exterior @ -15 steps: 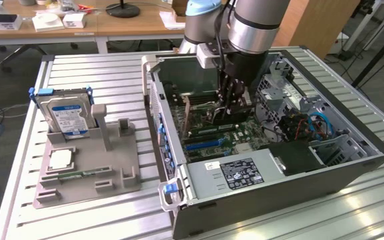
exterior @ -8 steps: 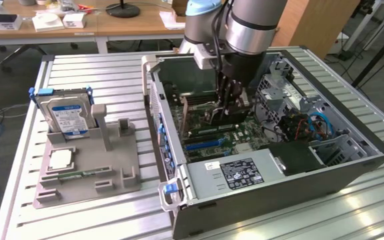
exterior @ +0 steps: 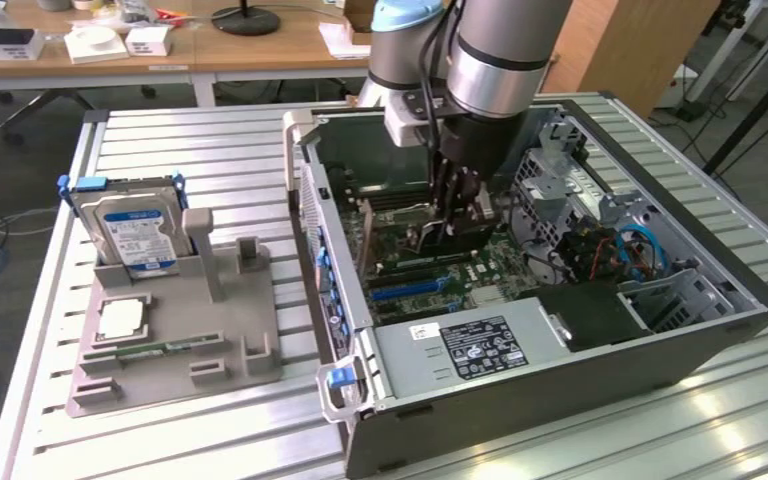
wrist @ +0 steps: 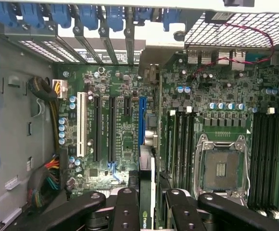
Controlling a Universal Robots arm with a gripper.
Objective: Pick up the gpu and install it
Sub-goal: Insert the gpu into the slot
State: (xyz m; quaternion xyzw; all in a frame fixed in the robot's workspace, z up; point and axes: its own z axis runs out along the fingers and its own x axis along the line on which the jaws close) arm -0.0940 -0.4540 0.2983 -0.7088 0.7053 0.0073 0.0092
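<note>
The gripper (exterior: 456, 222) hangs inside the open computer case (exterior: 558, 395), its black metal fingers (wrist: 126, 207) clamped on the gpu (wrist: 146, 192); the card sits edge-on between them, a slim dark slab with a pale strip along one side and a green-and-white logo near the fingers. It is inside the case, above the green motherboard (wrist: 125, 139) and in line with the long blue slot (wrist: 142, 118); whether its edge touches that slot I cannot tell. Beside the blue slot run two black slots and a white slot (wrist: 80, 125); a square silver processor socket (wrist: 221, 168) with a hinged frame lies further across the board, flanked by black memory slots; perforated metal and blue plastic latches (wrist: 89, 14) line the case's rear wall. The case is a dark grey steel box lying on its side with the panel off; a boxy silver power supply (exterior: 478, 345) with a black label fills its near corner.

Beside the case, to the exterior view's left of it, a matte grey moulded holder (exterior: 177, 340) carries a silver hard drive (exterior: 131, 230) upright, with a blue-and-white label. Case and holder rest on a table (exterior: 197, 130) of ribbed aluminium slats; beyond the case stand wooden desks (exterior: 277, 45).
</note>
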